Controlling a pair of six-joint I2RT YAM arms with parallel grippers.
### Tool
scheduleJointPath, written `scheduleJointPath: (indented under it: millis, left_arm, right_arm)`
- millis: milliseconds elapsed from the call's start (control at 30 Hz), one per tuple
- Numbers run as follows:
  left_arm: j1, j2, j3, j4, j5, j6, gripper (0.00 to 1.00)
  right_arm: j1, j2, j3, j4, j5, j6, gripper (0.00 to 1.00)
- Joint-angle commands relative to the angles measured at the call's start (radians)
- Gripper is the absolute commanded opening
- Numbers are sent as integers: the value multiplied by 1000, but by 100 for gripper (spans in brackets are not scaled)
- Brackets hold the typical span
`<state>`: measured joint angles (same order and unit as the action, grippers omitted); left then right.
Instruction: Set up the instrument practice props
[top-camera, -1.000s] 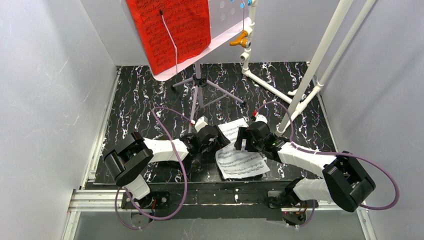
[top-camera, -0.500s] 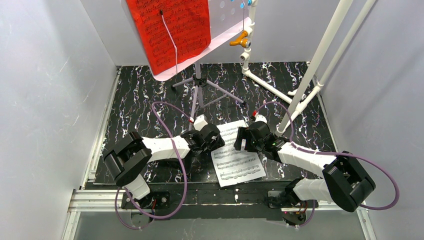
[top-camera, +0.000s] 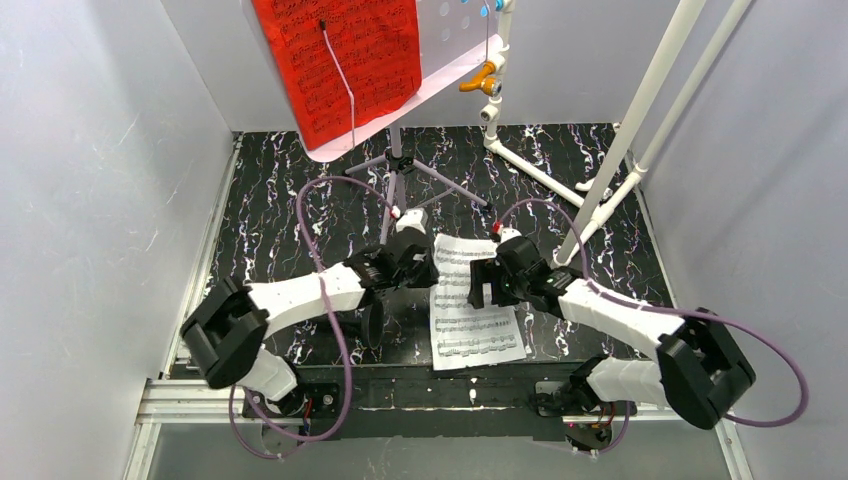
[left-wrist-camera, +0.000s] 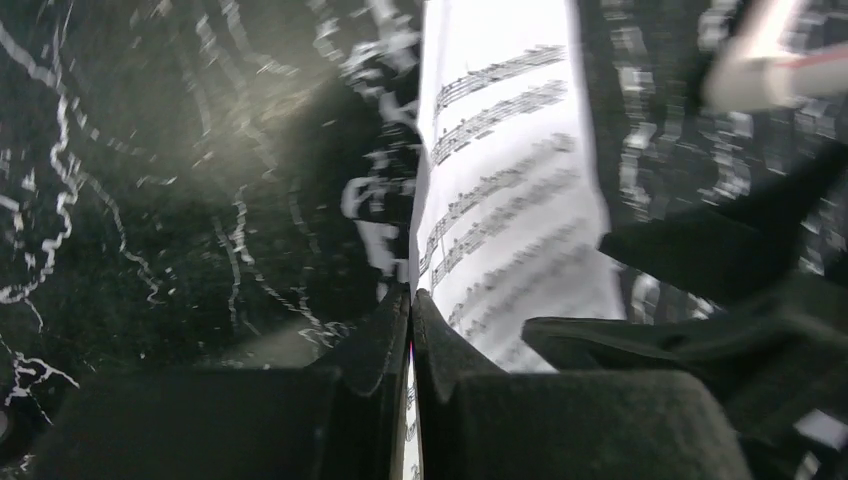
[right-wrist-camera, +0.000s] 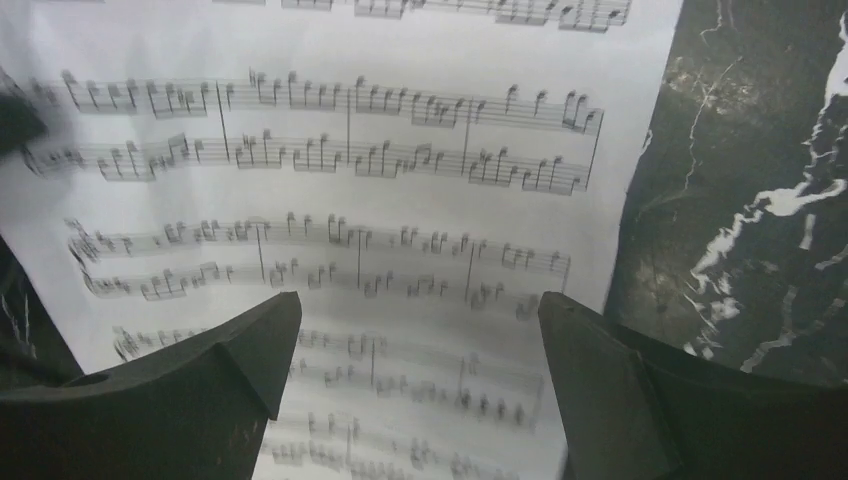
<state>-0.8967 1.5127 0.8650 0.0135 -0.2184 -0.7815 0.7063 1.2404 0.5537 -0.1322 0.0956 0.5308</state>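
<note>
The step in hand is the picking up of the white page (top-camera: 478, 322) of printed music, so that it can go onto the music stand (top-camera: 452, 66) at the back. The left gripper (left-wrist-camera: 411, 300) is pressed together on the left edge of this page; in the left wrist view a thin strip of paper shows between its two fingers. The right gripper (right-wrist-camera: 415, 310) is spread wide and hovers just above the same page, touching nothing as far as I can tell.

The page lies on the dark marbled table (top-camera: 280, 200) between the two arms, near their bases and well apart from the stand. It is a thin white sheet with black rows of notes, flat at the near end and, I think, a little raised where it is pinched.

The red page (top-camera: 340, 60) is already on the stand, on its left part, and the right part is bare. The next move, in my judgement, calls for a slow lift, because a sheet held only at one edge can bend or slip, and then a long carry up to the free part of the stand
</note>
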Motion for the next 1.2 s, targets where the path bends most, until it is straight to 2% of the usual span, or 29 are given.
scheduleJointPath:
  millis: [0, 200, 433, 700, 867, 1067, 1167]
  left_arm:
    - [1, -325, 10, -7, 267, 337, 0]
    - [9, -618, 84, -175, 350, 536, 0]
    - [11, -761, 300, -314, 488, 703, 0]
    - [11, -825, 403, -342, 588, 697, 0]
    - [11, -838, 393, -285, 621, 622, 0]
    - [11, -846, 378, -228, 611, 575, 0]
    - [10, -851, 382, -218, 588, 557, 0]
  right_arm:
    - [1, -203, 249, -293, -168, -287, 98]
    - [1, -328, 449, -357, -305, -354, 98]
    - [1, -368, 526, -174, -465, -226, 98]
    - [1, -428, 513, -91, -463, -149, 98]
    - [1, -481, 482, 51, -586, -84, 98]
    - [1, -496, 426, 310, -781, 77, 80]
    - [1, -518, 369, 458, -808, 179, 66]
